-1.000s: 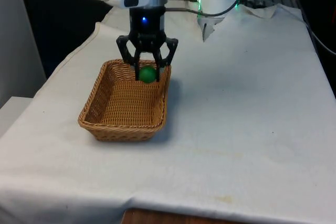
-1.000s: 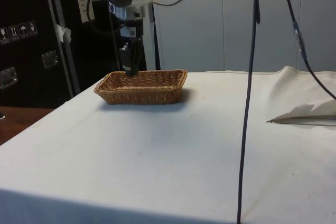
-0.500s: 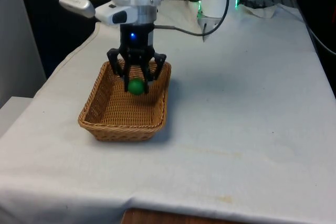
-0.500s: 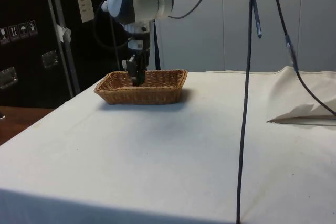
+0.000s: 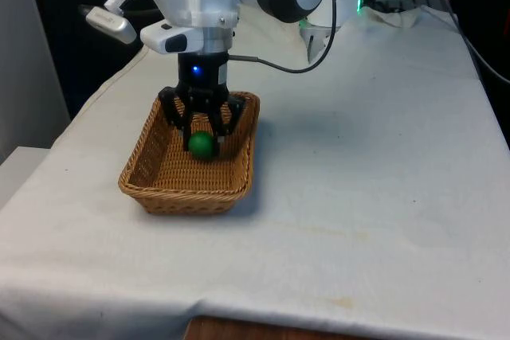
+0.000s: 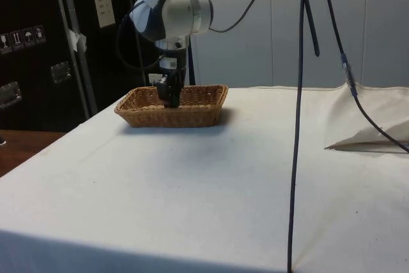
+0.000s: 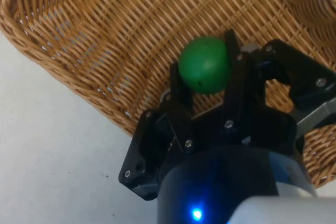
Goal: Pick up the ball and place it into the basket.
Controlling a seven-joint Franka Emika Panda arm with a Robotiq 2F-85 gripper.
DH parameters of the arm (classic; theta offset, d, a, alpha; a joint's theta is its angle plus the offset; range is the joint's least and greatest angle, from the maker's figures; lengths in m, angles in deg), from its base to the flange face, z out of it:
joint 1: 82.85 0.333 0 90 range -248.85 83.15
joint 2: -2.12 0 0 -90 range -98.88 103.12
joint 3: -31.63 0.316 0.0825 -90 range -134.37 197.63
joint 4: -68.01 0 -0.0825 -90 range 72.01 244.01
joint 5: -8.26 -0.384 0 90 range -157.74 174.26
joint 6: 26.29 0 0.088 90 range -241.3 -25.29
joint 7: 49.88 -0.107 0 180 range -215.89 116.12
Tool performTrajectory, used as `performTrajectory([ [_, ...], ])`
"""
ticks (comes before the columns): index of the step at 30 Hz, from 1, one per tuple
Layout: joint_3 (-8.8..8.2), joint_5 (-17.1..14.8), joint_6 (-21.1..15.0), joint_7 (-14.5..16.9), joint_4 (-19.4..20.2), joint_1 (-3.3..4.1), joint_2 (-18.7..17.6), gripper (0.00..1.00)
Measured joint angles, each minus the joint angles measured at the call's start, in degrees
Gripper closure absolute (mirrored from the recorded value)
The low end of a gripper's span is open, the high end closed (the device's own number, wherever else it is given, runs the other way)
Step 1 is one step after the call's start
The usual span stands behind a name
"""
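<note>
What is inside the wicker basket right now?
Inside the basket hangs the gripper, shut on a green ball above the woven floor. The wrist view shows the ball clamped between both fingers. The floor straight beneath them is bare.

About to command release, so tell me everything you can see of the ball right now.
The ball is small, round and plain green, smooth with a dull sheen. The gripper holds it between both fingers, inside the woven basket, towards its far end. Whether it touches the basket floor cannot be told.
</note>
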Motion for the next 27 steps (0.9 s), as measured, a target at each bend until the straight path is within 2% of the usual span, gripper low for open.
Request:
performTrajectory([
  [2,0.0,0.0,0.0,0.0,0.0,0.06,0.0,1.0],
  [4,0.0,0.0,0.0,0.0,0.0,0.06,0.0,0.93],
  [5,0.0,0.0,0.0,0.0,0.0,0.06,0.0,0.86],
  [7,0.0,0.0,0.0,0.0,0.0,0.06,0.0,0.56],
  [8,0.0,0.0,0.0,0.0,0.0,0.06,0.0,0.48],
  [9,0.0,0.0,0.0,0.0,0.0,0.06,0.0,0.48],
  [14,0.0,0.0,0.0,0.0,0.0,0.06,0.0,0.04],
  [15,0.0,0.0,0.0,0.0,0.0,0.06,0.0,0.0],
  [22,-0.06,0.0,0.0,-0.06,0.0,0.06,0.0,0.0],
  [27,-1.72,0.0,1.03,-0.17,-0.17,0.34,1.09,0.0],
])
